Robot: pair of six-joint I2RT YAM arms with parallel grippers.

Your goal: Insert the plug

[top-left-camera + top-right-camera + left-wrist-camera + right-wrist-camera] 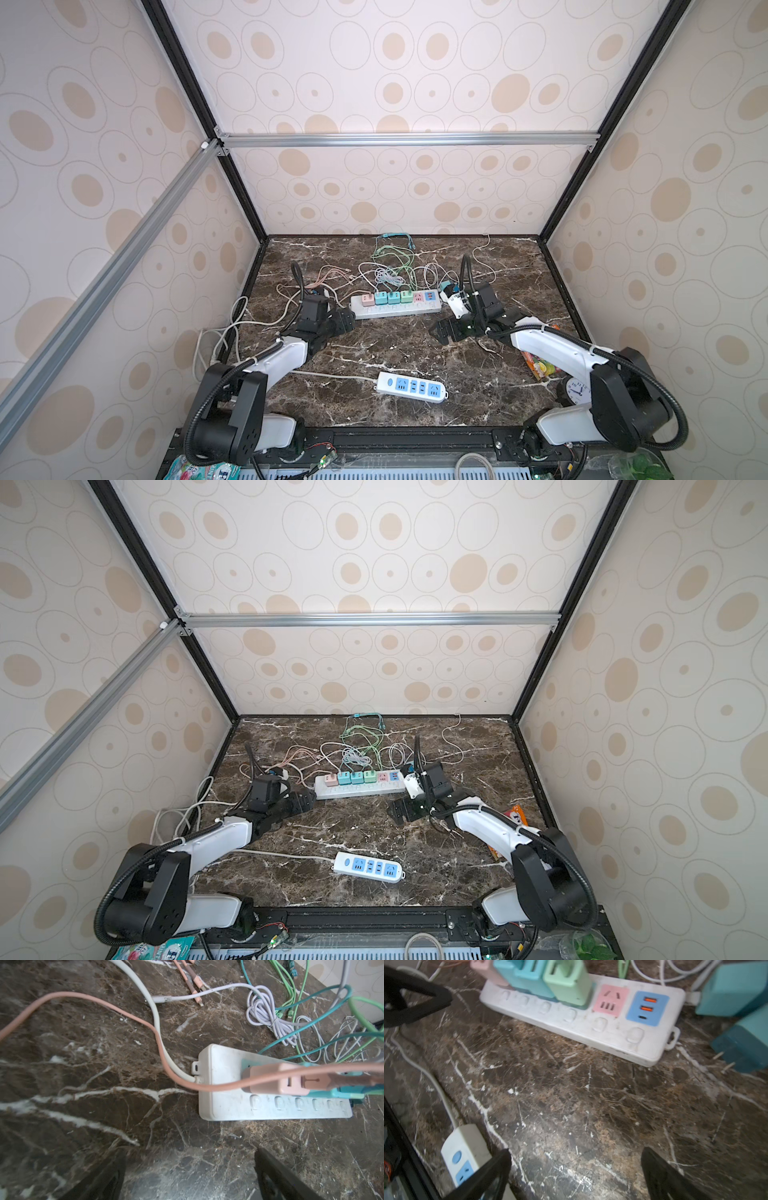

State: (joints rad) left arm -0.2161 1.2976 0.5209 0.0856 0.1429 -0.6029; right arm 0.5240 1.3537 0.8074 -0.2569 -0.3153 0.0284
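A long white power strip (395, 308) (359, 788) lies across the middle of the marble table. Pink, teal and green adapters fill its left sockets. A pink socket (610, 1000) and a blue USB panel (647, 1007) at its right end are free. A dark teal plug (745, 1049) (445, 286) lies loose on the table off the strip's right end, prongs showing. My left gripper (344, 322) (190, 1167) is open and holds nothing, just off the strip's left end. My right gripper (442, 330) (575, 1165) is open and holds nothing, in front of the strip's right end.
A lighter teal block (735, 987) sits beside the plug. Tangled cables (390, 270) lie behind the strip, and a pink cable (124, 1014) crosses its left end. A second strip with blue sockets (411, 387) lies near the front. A snack bag (538, 365) and a clock (577, 390) are at the front right.
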